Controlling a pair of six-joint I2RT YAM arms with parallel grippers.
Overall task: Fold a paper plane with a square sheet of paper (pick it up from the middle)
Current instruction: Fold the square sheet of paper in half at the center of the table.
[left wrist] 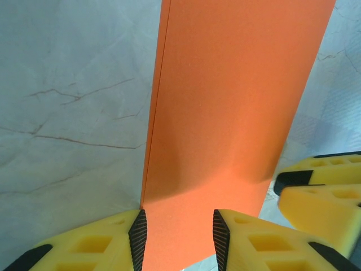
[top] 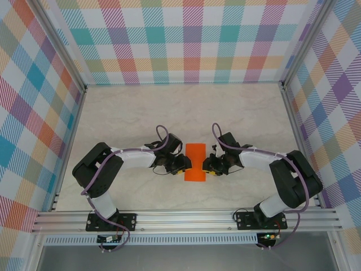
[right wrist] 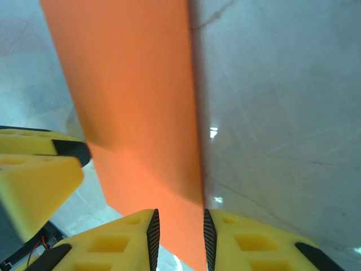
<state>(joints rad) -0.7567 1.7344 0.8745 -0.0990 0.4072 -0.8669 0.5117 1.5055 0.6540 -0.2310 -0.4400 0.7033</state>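
Observation:
The square sheet of paper (top: pixel 196 162), bright orange, lies folded into a narrow rectangle on the marble table between my two grippers. A doubled edge runs along its left side (left wrist: pixel 153 113). My left gripper (top: pixel 181 165) sits at the sheet's near left edge. Its jaws (left wrist: pixel 179 237) are open, with the flat paper spanning the gap between the pads. My right gripper (top: pixel 210 165) is at the near right edge. Its jaws (right wrist: pixel 178 240) stand a little apart over the paper's right edge (right wrist: pixel 194 141). Neither pinches the paper. The paper plane is out of view.
The pale marble tabletop (top: pixel 186 113) stretches beyond the paper to checked walls (top: pixel 186 39) at the back and sides. An aluminium rail (top: pixel 186 217) carrying both arm bases runs along the near edge. Each wrist view catches the other gripper's yellow fingers (left wrist: pixel 321 186) (right wrist: pixel 34 169) close by.

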